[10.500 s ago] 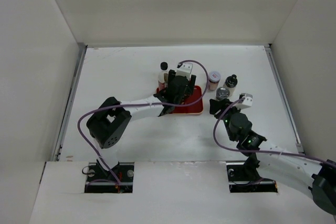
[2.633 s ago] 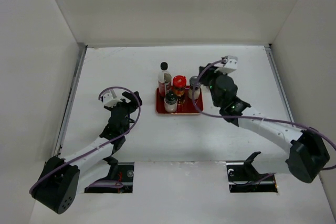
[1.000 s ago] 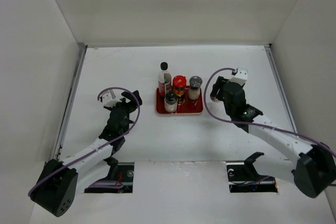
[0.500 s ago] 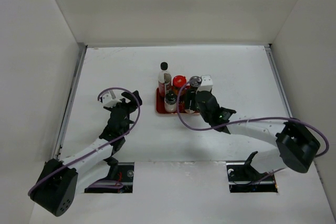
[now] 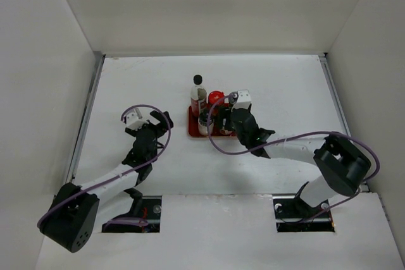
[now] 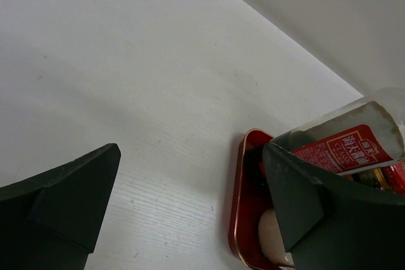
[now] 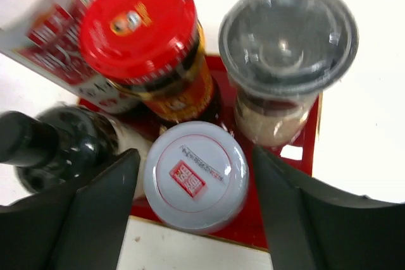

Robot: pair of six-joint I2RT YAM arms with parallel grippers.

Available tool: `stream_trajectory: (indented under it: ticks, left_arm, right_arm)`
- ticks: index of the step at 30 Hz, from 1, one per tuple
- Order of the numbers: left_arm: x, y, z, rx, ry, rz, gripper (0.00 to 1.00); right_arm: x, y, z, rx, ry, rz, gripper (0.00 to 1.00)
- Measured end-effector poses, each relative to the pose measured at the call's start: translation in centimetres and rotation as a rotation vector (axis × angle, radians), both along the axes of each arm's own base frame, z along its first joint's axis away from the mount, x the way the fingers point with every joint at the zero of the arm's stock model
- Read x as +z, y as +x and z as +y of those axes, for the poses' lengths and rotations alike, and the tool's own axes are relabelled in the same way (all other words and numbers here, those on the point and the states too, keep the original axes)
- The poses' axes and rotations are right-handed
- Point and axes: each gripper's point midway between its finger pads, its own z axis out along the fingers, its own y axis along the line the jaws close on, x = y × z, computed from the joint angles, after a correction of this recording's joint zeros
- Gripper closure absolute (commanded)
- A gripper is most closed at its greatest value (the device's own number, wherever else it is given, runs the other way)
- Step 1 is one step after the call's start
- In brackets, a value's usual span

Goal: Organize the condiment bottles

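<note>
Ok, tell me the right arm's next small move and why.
Probably lift the right gripper straight up: its fingers flank the white-lidded jar, which already stands on the red tray beside the other bottles, so sideways motion could topple it.

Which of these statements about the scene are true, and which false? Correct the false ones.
1. The white-lidded jar sits between the fingers of the right gripper. True.
2. The left gripper holds a bottle. False: it is open and empty.
3. The tray is blue. False: it is red.
4. The red-capped jar stands beside the shaker. True.
</note>
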Motion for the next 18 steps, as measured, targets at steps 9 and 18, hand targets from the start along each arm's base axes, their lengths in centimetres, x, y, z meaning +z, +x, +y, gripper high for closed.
stream_trajectory:
  ticks: [9, 18]
  left_arm:
    - [-0.3, 0.1, 0.5, 0.013, 0.014, 0.013, 0.0]
    - [-0.6, 1.0, -0.1, -0.003, 0.032, 0.055, 0.0]
  right_arm:
    - [5.2, 0.0, -0.5, -0.018, 0.104, -0.114, 0.0]
    - [9.6, -2.4, -8.5, -0.224, 0.225, -0.241, 0.0]
